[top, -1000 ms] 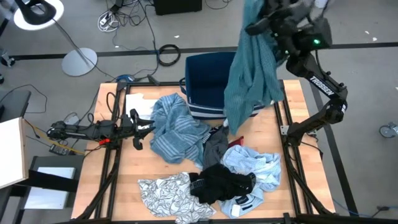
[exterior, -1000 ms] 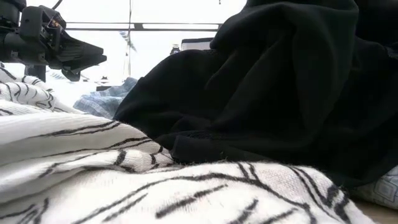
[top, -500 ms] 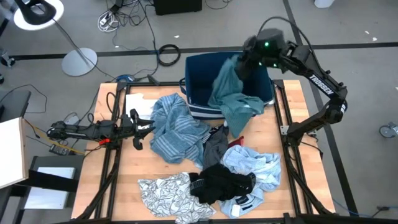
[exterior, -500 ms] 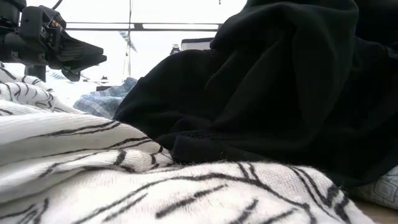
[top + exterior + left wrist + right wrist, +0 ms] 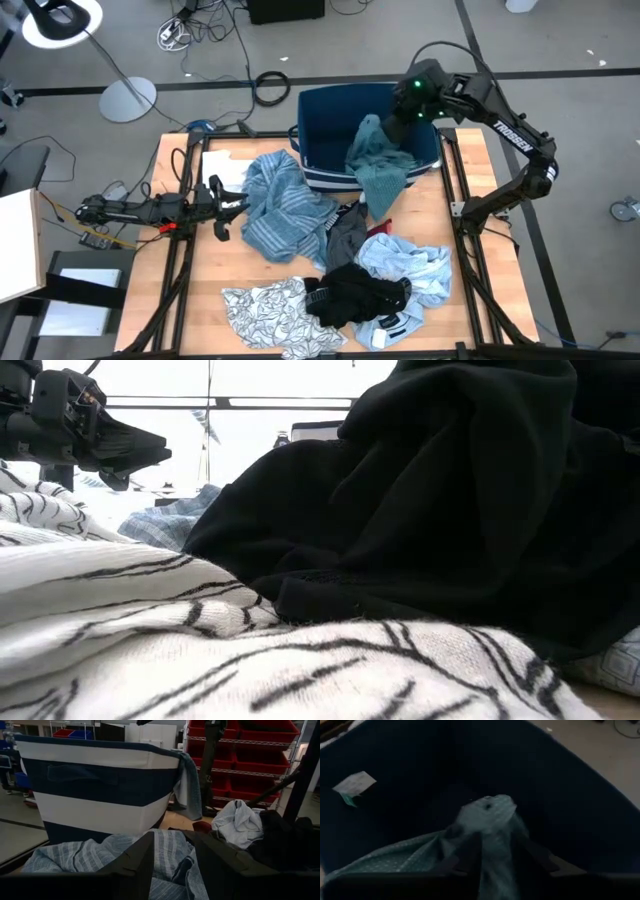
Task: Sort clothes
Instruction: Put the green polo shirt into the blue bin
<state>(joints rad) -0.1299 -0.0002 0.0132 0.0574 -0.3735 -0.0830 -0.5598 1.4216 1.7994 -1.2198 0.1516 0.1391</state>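
Nearest you on the surface [image 5: 200, 270] lies the white leaf-print garment [image 5: 265, 308], with the black garment [image 5: 352, 293] touching it on the right and the light blue garment [image 5: 410, 268] just beyond that. In the low view the leaf print and the black fabric fill almost everything.

Further back, your left gripper [image 5: 232, 205] is held still well above the left side of the surface, its fingers [image 5: 131, 866] parted and holding nothing, pointed at the blue striped garment [image 5: 280, 205], which lies in a heap in the middle.

At the far edge stands the dark blue bin [image 5: 325, 115]. The teal green garment [image 5: 380, 165] is draped over its front rim, part inside and part hanging down outside towards the surface. Your right gripper [image 5: 405, 108] hangs over the bin's right side; its fingers [image 5: 530, 852] straddle the top of the teal fabric, but you cannot tell whether they grip it.
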